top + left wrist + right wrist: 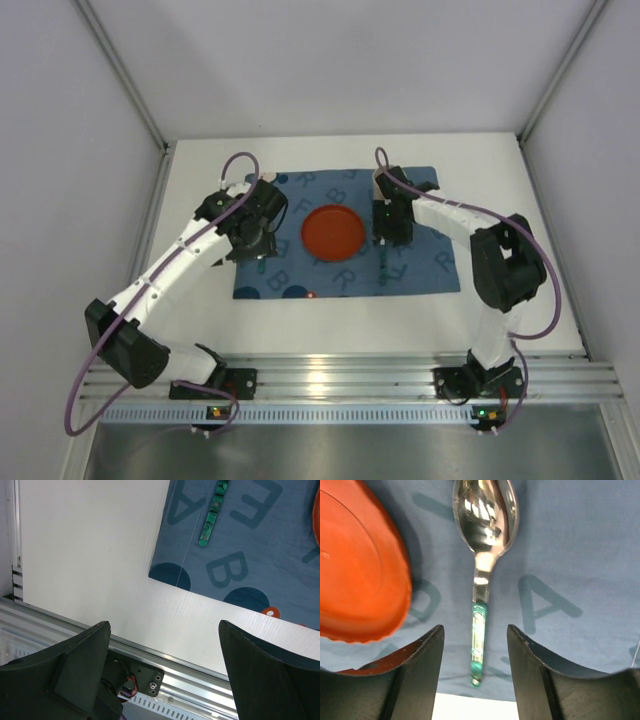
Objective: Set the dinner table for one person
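The left gripper (164, 628) hangs with its jaws spread wide and nothing between them. Beside it, 1 green-handled utensil (211, 517) lies on the blue lettered placemat (430, 255). An orange plate (333, 232) sits mid-mat. To its right, the right gripper (475, 630) has jaws parted, clear of the spoon (485, 515) lying flat between them. The white dinner table (350, 320) lies under everything, its rail (340, 380) at the near edge.

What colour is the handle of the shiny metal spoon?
Translucent green handle; clearest in the right wrist view.
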Controlling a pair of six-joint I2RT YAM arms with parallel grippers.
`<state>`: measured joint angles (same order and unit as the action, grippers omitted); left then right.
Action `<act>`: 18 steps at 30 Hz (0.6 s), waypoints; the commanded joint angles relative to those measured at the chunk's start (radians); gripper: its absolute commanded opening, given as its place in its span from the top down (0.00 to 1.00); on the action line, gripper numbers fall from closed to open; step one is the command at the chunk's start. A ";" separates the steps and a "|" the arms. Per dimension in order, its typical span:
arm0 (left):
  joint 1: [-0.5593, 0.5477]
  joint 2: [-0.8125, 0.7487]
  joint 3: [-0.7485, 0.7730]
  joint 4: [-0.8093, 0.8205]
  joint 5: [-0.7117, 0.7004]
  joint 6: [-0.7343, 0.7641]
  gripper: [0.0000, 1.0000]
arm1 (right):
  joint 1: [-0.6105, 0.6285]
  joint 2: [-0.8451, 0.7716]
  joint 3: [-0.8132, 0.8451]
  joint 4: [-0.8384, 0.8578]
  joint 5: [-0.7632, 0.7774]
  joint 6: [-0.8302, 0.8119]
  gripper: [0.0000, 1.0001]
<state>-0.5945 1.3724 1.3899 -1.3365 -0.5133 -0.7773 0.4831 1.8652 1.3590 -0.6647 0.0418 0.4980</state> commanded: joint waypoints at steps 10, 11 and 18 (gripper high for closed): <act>-0.004 0.024 0.040 -0.017 0.004 0.035 0.05 | 0.058 -0.250 0.014 -0.067 0.055 0.004 0.45; -0.004 0.022 0.040 -0.012 0.009 0.039 0.05 | 0.064 -0.273 0.021 -0.093 0.069 0.002 0.44; -0.007 -0.067 0.006 0.115 0.114 0.101 0.02 | 0.139 -0.625 -0.053 -0.092 0.056 -0.093 0.41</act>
<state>-0.5957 1.3849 1.3933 -1.3018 -0.4679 -0.7174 0.5751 1.4475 1.3331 -0.7559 0.0921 0.4694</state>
